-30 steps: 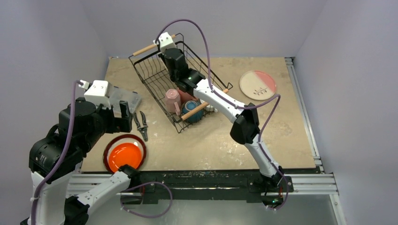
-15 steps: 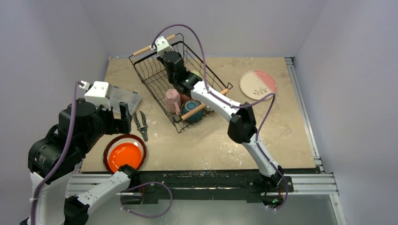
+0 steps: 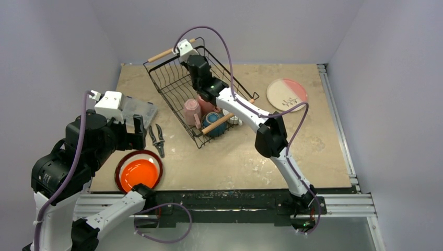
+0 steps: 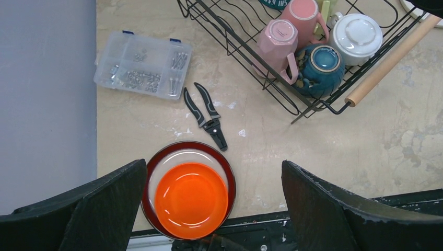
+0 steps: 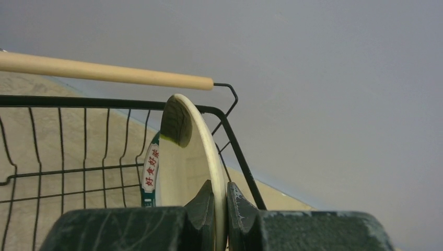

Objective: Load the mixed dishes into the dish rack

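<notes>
My right gripper [image 5: 225,191] is shut on the rim of a cream-white plate [image 5: 183,167], held on edge inside the far end of the dish rack [image 3: 167,89], next to its wooden handle [image 5: 104,70]. In the top view the arm [image 3: 198,65] hides the plate. My left gripper [image 4: 214,209] is open and empty, high above the orange plate [image 4: 191,199], which lies in the dark red-rimmed plate [image 4: 150,178]. Two pink mugs [image 4: 279,42], a teal bowl [image 4: 322,61] and a white two-handled cup [image 4: 357,32] sit in the rack's near end. A pink-white plate [image 3: 287,94] lies at the far right.
Black pliers [image 4: 206,115] lie between the stacked plates and the rack. A clear plastic parts box [image 4: 142,65] sits left of the pliers. The table's near edge and metal rail [image 3: 224,198] run just below the orange plate.
My right gripper has shifted slightly right within the far end of the rack, still holding the plate. The left arm has not moved.
</notes>
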